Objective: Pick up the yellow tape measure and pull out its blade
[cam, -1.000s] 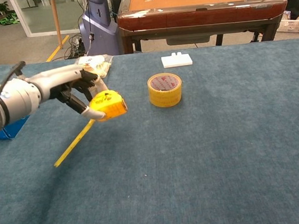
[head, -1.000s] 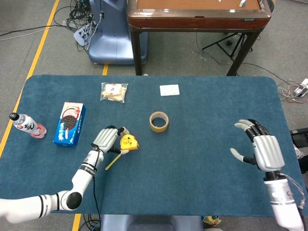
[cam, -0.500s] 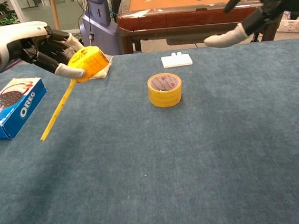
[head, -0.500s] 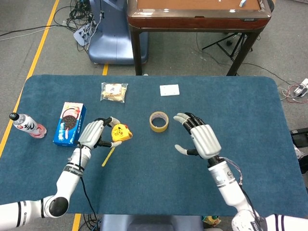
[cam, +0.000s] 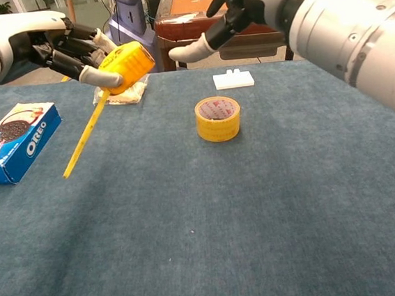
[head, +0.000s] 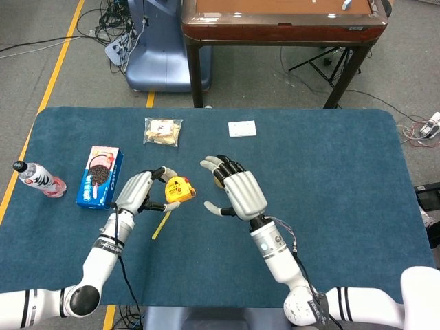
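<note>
Yellow tape measure (cam: 127, 64) is held off the table by the left hand (cam: 69, 50), left of the roll of packing tape (cam: 218, 118), its blade (cam: 85, 139) hanging down toward the table's front edge; above the roll, the right hand (cam: 239, 0) hovers empty, fingers spread wide

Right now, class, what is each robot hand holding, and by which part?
The left hand grips the yellow tape measure by its case, with the blade hanging free. The right hand holds nothing.
</note>
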